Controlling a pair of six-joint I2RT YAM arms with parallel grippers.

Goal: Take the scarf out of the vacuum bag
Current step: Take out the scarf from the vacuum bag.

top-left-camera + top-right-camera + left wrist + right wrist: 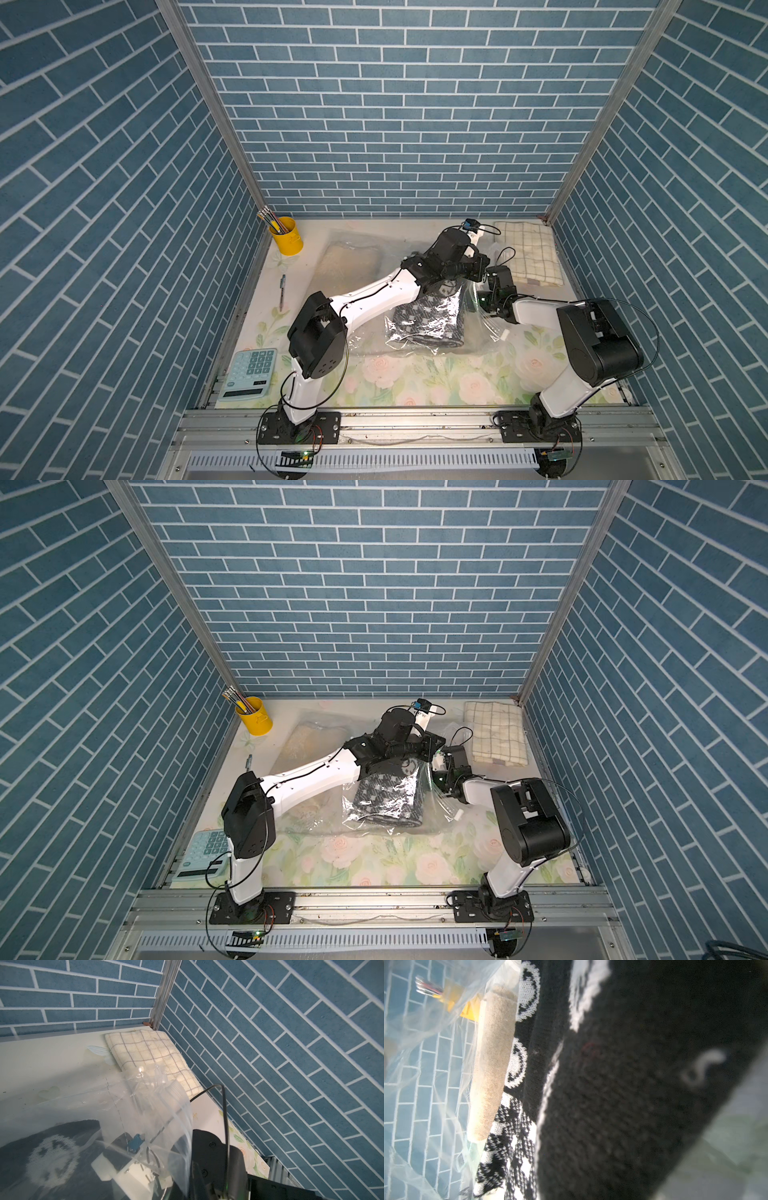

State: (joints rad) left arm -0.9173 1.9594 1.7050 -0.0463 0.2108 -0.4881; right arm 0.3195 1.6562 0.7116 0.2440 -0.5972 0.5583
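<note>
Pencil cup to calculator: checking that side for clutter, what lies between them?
A pen lies between the pencil cup and the calculator, shown in a top view.

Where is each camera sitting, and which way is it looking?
Top views: high above the front, looking down at the flowery table; the white-and-black left arm and right arm both show.
Left wrist: on the left arm, facing the corner's cream checked towel through the clear crinkly vacuum bag; a black robot part shows.
Right wrist: on the right arm, pressed against the black-and-white knitted scarf; no robot part shows.
Shared: both wrist views show the scarf; top views too.
</note>
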